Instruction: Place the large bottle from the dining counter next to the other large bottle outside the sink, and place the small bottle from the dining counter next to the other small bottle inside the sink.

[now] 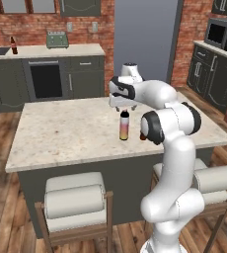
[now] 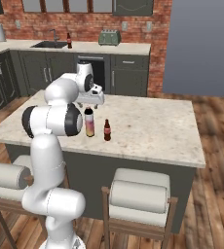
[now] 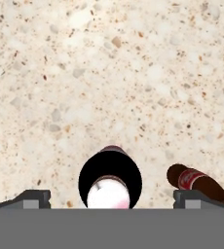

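1. A brick-walled kitchen with a wooden floor is shown, and the dining counter (image 1: pixel 61 133), a pale speckled stone island on a dark grey base, is set in the middle of it.
2. Two cushioned stools (image 1: pixel 76 202) are seen at the near side of the island, just in front of its base.
3. The large bottle (image 1: pixel 124 126), black-capped with a body fading yellow to orange-pink, is stood upright on the stone top near its near edge.
4. The small bottle (image 2: pixel 107 131), dark brown with a red label, is stood upright just beside the large one, apart from it, on its right in the right base view.
5. The gripper (image 3: pixel 110 198) is held directly above the large bottle's cap, pointing straight down, with its fingers spread wide to either side; nothing is gripped or touched.
6. In the hand view, the black cap is seen from above between the two fingertips (image 3: pixel 33 198), with the small bottle off to the right.
7. Against the far wall, the sink (image 2: pixel 49 44) is set into a pale worktop, and the other large bottle (image 2: pixel 69 41), tall and dark brown, is stood just beside the basin.
8. A green toaster (image 2: pixel 109 37) is placed further along that worktop.
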